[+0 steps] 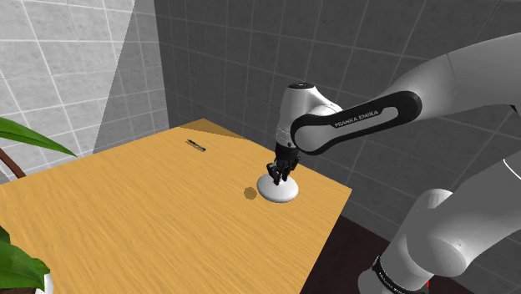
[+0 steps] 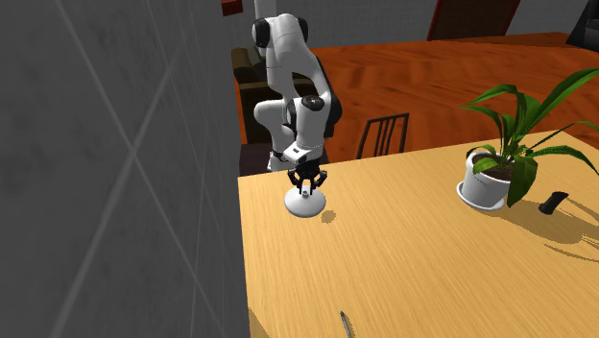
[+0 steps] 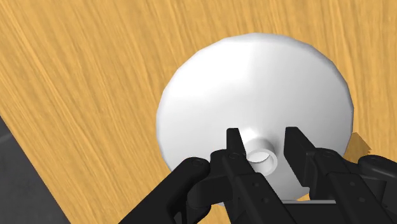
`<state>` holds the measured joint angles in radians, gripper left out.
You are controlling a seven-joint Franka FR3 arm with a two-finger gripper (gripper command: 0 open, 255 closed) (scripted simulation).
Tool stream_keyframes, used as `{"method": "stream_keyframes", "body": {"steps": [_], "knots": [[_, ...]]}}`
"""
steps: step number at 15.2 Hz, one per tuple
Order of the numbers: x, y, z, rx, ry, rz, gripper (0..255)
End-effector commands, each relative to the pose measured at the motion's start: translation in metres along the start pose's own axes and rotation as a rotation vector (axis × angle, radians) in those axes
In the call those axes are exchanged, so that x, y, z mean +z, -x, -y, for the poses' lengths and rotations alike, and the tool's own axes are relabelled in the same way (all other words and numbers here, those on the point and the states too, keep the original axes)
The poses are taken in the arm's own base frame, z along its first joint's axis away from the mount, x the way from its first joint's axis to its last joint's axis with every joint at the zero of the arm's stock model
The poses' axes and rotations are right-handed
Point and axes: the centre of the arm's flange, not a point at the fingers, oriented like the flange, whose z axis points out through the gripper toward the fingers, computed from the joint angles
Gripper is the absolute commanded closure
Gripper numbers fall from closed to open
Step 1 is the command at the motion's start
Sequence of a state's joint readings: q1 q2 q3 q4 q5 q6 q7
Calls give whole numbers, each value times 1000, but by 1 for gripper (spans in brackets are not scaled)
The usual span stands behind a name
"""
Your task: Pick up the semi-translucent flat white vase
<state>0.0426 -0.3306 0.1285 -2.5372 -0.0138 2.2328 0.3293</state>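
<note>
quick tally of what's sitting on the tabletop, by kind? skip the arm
white vase: 1
potted plant: 1
thin dark stick-like item: 1
black object near the plant, kind unclear: 1
Total: 4

vase (image 3: pixel 254 89): plain white | table (image 1: pixel 125 225): honey-yellow wood grain | claw (image 3: pixel 263 135): black | wall (image 1: pixel 250 50): grey tiled grid
</note>
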Motion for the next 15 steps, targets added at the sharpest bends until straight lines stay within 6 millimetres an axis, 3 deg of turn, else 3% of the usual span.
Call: {"method": "stream_keyframes", "body": {"steps": [1, 15], "knots": [[-4, 0, 0, 0, 1, 3, 255], [-78, -3, -3, 0, 1, 3, 255]]}}
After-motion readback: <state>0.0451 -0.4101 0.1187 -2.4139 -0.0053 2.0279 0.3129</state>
